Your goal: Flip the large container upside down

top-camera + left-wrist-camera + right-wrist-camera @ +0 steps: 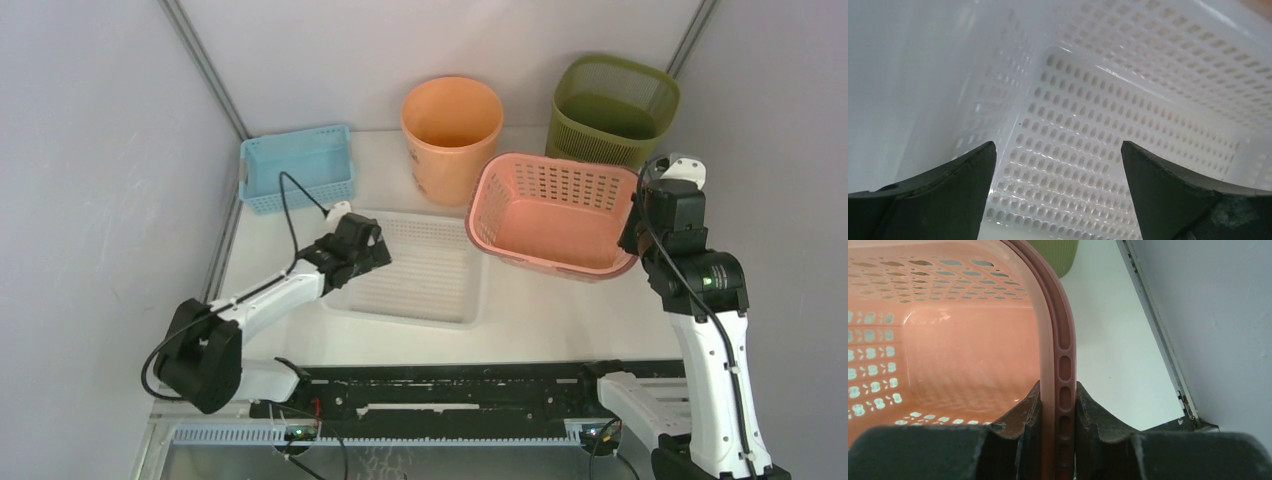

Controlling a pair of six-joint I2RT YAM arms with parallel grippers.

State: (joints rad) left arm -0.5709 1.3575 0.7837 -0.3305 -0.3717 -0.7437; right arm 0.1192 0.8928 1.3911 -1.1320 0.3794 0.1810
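Contact is made at the rim: the right end effector point(1058, 390) is closed onto the right-hand edge of the pink basket point(555, 225), one finger pressed to the inside of the lip and one to the outside, with the slotted rim clamped between them. The right arm is raised steeply from its base at the near right corner, the forearm is held almost upright, and the wrist is bent over to the left so that the rim is met from the side. The left arm is stretched low and diagonally from the near left. Its end effector point(1058, 145) is moving over the left part of the white tray point(470, 300), jaws spread fully and nothing held between them.

The basket is held right of the centre of the tabletop point(560, 310), just in front of the orange bucket point(452, 135) and the green basket point(610, 110). It is tilted, with the mouth turned up and toward the near side, so the smooth floor and perforated walls are exposed. Its left corner is overlapped with the tray's far right corner. Whether its underside is touching the tabletop cannot be told. A blue basket point(298, 165) is set at the far left.
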